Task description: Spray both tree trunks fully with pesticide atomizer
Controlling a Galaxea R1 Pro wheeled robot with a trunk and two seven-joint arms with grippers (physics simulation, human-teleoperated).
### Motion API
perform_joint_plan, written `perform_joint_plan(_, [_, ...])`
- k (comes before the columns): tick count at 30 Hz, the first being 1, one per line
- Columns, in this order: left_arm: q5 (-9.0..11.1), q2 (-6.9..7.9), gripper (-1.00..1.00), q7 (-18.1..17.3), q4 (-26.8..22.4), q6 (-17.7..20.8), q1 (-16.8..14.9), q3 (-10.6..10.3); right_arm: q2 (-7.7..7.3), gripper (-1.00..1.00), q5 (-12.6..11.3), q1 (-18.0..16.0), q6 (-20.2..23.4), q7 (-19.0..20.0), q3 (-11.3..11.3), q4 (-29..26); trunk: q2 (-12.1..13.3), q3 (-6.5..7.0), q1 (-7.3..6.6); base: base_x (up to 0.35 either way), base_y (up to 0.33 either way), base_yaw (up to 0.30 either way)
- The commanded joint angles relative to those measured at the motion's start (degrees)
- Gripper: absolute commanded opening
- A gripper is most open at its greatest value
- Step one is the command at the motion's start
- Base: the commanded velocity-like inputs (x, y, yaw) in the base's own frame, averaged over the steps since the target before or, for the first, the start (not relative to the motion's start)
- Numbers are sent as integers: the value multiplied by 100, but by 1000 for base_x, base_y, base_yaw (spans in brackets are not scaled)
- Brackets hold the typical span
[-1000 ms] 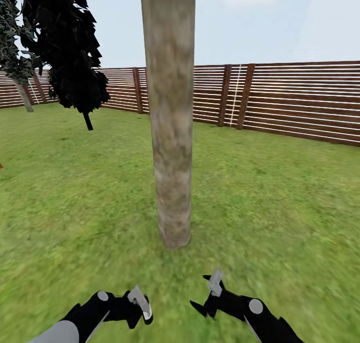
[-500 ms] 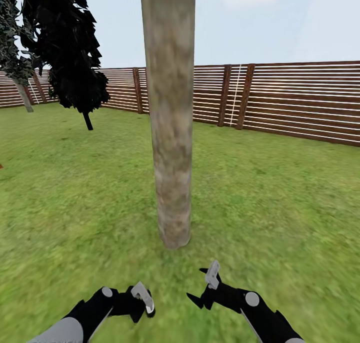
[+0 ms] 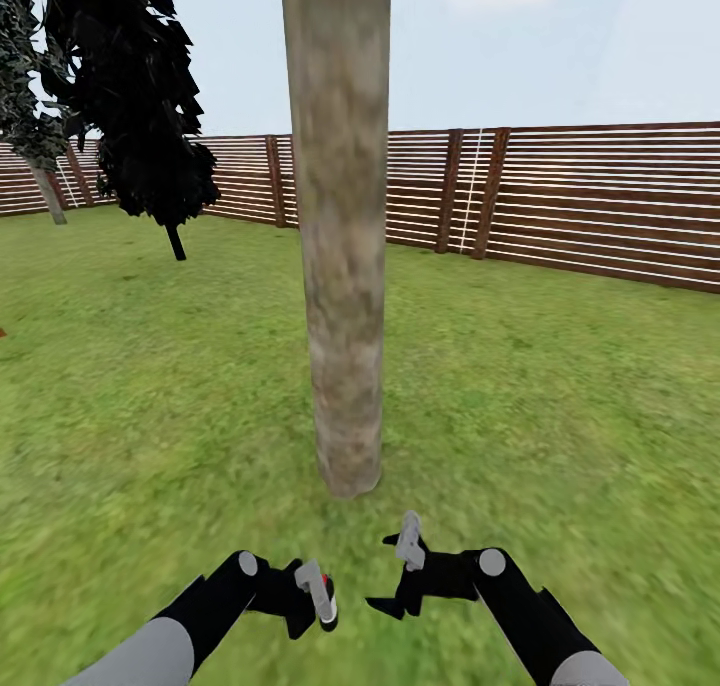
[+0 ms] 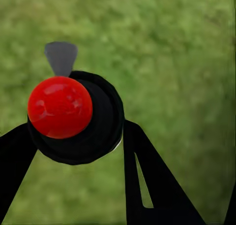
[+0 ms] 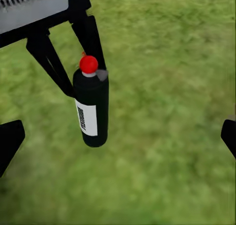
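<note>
In the head view, a thick tree trunk (image 3: 345,266) is seen standing in the middle of the green grass (image 3: 560,416), just beyond both arms. A brown fence (image 3: 600,201) runs along the far side. A black-leaved tree (image 3: 140,96) stands far off on the left. The left gripper (image 3: 318,596) is held low and near, and a small dark thing with a red dot is seen at its tip. The right gripper (image 3: 405,566) is held low on the right, close beside the left one.

In the left wrist view, the pesticide atomizer (image 4: 78,119) is seen from above, with its red round top (image 4: 60,107) and a small grey nozzle (image 4: 61,56). It is pinched between the black fingers (image 4: 147,180) of the left gripper, over the grass.

In the right wrist view, the black bottle with its white label (image 5: 86,117) is seen hanging upright from the left gripper's fingers (image 5: 91,35). The right gripper's own fingers (image 5: 10,139) are spread wide, with nothing between them.

The picking up looks done. The spraying step has not begun, and no mist is seen. Next, the nozzle needs to be aimed at the trunk and the bottle lifted toward it.
</note>
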Motion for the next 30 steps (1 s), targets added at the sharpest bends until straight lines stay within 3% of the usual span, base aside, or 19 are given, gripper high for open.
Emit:
perform_joint_plan(1, [-32,-2,-100,-4,-1,1,0,0,5,100,3,-7,46,44,2,-20,0,0,0,0,0,0])
perform_joint_plan(5, [-330,-46,-100,-10,-1,16,-9,5,21,100,6,-77,288,457,80,-106,0,0,0,0,0,0])
perform_joint_plan(9, [-386,-137,-100,-99,-11,28,-19,-1,23,100,5,-120,326,578,118,-162,0,0,0,0,0,0])
perform_joint_plan(10, [-388,-142,-100,-115,-11,29,-32,-2,23,-100,5,-121,327,588,119,-168,0,0,0,0,0,0])
perform_joint_plan(12, [-413,-147,-100,-133,-10,29,-70,-15,23,-100,5,-123,328,638,120,-186,0,0,0,0,0,0])
perform_joint_plan(15, [-658,-160,-100,-186,-10,44,-120,-73,23,-100,5,-123,328,705,120,-218,0,0,0,0,0,0])
perform_joint_plan(17, [-710,-176,-100,-334,-10,43,-129,-79,23,-100,5,-123,328,713,120,-261,0,0,0,0,0,0])
perform_joint_plan(24, [-675,-208,-100,-749,-50,-37,-132,-73,23,-100,13,-123,328,716,126,-277,0,0,0,0,0,0])
perform_joint_plan(30, [-653,-335,-100,-805,-217,-49,-132,-49,21,-100,14,-123,328,716,129,-277,0,0,0,0,0,0])
